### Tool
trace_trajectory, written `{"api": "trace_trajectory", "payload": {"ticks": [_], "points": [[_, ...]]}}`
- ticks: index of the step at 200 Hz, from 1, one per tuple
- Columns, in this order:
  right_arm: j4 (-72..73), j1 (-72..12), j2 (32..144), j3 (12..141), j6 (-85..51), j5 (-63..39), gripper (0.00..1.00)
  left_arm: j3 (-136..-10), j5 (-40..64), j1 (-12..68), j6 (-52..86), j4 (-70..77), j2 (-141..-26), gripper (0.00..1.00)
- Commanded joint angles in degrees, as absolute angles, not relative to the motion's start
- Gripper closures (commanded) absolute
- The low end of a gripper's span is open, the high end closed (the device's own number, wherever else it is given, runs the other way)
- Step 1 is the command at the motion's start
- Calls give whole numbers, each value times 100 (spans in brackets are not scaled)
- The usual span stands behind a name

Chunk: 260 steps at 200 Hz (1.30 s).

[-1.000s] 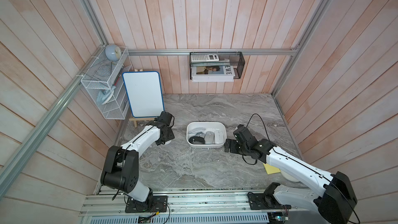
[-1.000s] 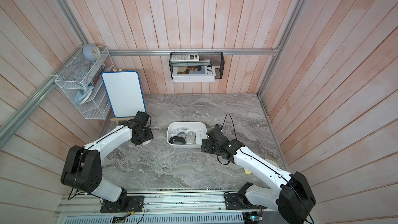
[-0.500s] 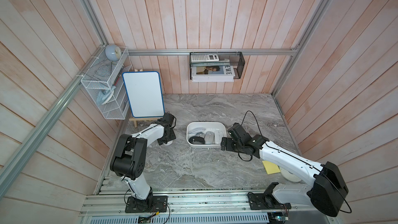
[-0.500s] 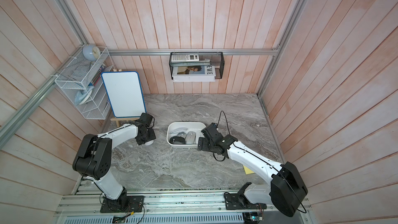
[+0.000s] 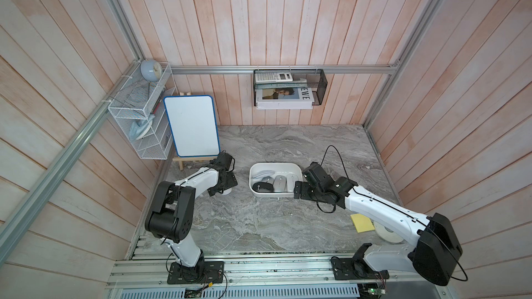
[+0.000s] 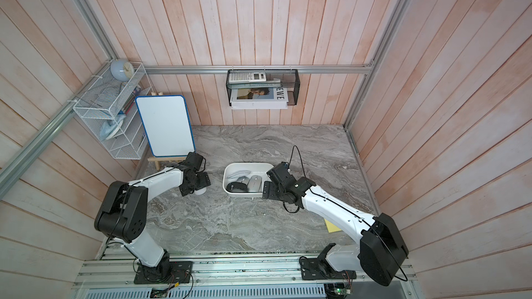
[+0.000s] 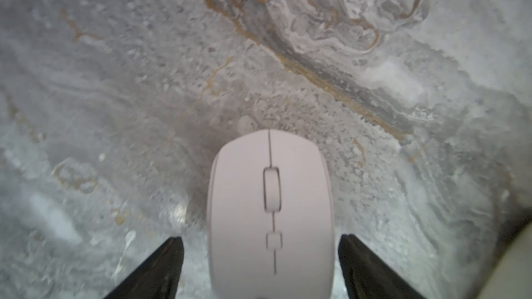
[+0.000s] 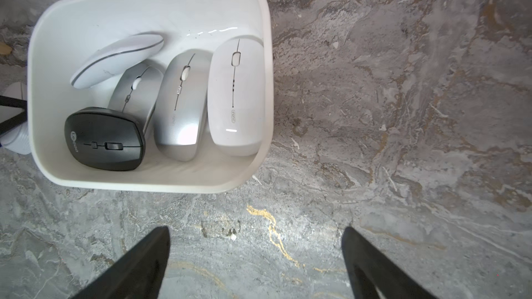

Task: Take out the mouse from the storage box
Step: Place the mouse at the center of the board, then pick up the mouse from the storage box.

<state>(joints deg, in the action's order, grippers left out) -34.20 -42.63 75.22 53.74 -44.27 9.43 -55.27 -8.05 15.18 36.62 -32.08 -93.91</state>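
Observation:
The storage box is a shallow white tub in the middle of the marble table, seen in both top views. In the right wrist view it holds several mice: a black one, silver ones and a white one. Left of the box a white mouse lies on the table. My left gripper stands open around it, with a gap at each finger. My right gripper is open over bare table at the box's near right corner.
A whiteboard on a wooden easel stands at the back left, close behind my left arm. A white wire rack and a black mesh basket hang on the walls. A yellow pad and a white roll lie under my right arm.
My left gripper has opened and let go of the white mouse, which now rests on the table. My right gripper has moved in closer to the box.

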Motion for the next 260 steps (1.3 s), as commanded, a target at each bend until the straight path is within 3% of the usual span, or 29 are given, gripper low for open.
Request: {"api": "trace_trajectory", "payload": {"ticks": [1,25,70,115,151,260], "points": [[-3797,-4521,7390,5820,-4726,1560,3,-5178,-1020,1695,3849,-3066,-8390,5],[-4034,-4838,7648,6346,-5074,2185,3,-4730,-1044,1814,3854,-2880,-7508,2],[-3382,-4983,8513,6826,-5857,2290,3,-4143,-1257,1846,3557,-2655,-6629,0],[-2988,-5060,9804,7612,-6496,2136,5,-3701,-1387,1854,3475,-2283,-6258,0],[-2932,-5092,10642,8215,-6930,1985,13,-3434,-1473,1854,3486,-2036,-5952,0],[-2246,-5046,12039,8911,-7738,1473,27,-3379,-1477,1855,3490,-1960,-5950,0]]}}
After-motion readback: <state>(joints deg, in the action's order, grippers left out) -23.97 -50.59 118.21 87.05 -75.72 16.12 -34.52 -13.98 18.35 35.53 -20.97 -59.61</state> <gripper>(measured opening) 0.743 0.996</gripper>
